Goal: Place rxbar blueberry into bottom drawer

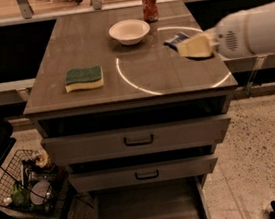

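The rxbar blueberry (175, 40), a small dark-blue wrapper with white markings, sticks out to the left of my gripper (187, 45) over the right rear of the table top (139, 81). The gripper's cream fingers (196, 47) are shut on the bar and hold it well above the surface. My white arm reaches in from the right edge. The bottom drawer (148, 211) is pulled open below the two upper drawers; its grey floor is bare as far as it shows.
A green-and-yellow sponge (84, 78) lies front left on the table. A white bowl (130, 32) and a red can (150, 4) stand at the back. The two upper drawers (137, 140) stand slightly ajar. A wire basket (27, 189) of items sits on the floor at left.
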You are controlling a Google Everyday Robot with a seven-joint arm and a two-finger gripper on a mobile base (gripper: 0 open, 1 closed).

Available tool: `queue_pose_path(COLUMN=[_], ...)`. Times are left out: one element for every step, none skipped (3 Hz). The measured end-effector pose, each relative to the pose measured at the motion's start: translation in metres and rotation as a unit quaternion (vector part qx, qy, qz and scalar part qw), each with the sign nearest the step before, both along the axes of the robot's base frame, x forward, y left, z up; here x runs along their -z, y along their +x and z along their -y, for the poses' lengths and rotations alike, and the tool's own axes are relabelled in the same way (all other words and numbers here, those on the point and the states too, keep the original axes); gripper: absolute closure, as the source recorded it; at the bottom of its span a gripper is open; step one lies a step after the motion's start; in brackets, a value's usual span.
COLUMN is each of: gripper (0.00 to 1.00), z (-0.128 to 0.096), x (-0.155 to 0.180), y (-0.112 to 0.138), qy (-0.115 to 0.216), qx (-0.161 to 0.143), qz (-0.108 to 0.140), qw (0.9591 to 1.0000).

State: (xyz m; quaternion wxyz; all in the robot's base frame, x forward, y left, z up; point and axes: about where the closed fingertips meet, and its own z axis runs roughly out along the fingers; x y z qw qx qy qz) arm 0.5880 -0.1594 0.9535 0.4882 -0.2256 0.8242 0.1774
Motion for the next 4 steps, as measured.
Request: queue_pose_path(gripper=[1.0,1.0,1.0,1.0], z=[0.053,0.12,0.179,0.179], x=[0.015,0.037,0.088,0.088], y=[-0.07,-0.143,-0.197,-0.197], qy=[-0.014,-0.044,-0.056,-0.056], qx=[-0.02,-0.017,-0.006,-0.006], qz=[-0.024,-0.046,-0.088,-0.088], qw=[0.9994,0.9978,0.9946,0.9946])
